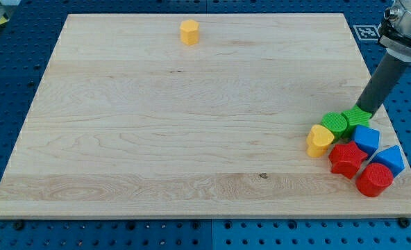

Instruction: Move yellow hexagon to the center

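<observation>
The yellow hexagon (189, 32) sits near the view's top edge of the wooden board (157, 139), a little left of middle. My tip (363, 110) is far from it, at the view's right, touching or just above a green star block (358, 118) at the top of a cluster of blocks.
The cluster at the view's lower right holds a green round block (335, 126), a yellow heart block (320, 140), a blue block (366, 139), a red star block (346, 160), a blue triangle (389, 160) and a red round block (374, 180). The board's right edge is close by.
</observation>
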`<state>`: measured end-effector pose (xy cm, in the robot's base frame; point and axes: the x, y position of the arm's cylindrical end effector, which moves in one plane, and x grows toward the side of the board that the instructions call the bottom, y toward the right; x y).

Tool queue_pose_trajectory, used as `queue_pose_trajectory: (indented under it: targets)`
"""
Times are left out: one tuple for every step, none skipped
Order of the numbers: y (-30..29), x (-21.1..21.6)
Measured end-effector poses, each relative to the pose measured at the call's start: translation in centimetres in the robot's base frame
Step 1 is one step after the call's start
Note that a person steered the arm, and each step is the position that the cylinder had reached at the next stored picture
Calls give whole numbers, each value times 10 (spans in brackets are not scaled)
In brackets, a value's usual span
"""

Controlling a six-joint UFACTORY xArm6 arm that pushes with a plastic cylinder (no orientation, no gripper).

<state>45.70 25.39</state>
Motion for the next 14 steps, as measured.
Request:
queue_pose_trajectory:
  targets:
    - [-70, -57]
    - [-136, -101]
    - [-158, -141]
    - [-172, -192]
    - [-230, -236]
    - [-299, -258]
    - [-308, -251]
    - [-298, -226]
    - [-291, -204]
    - [-284, -190]
    - [-296, -187]
    - [-299, -184]
    - [-288, -176]
    - [-272, -163]
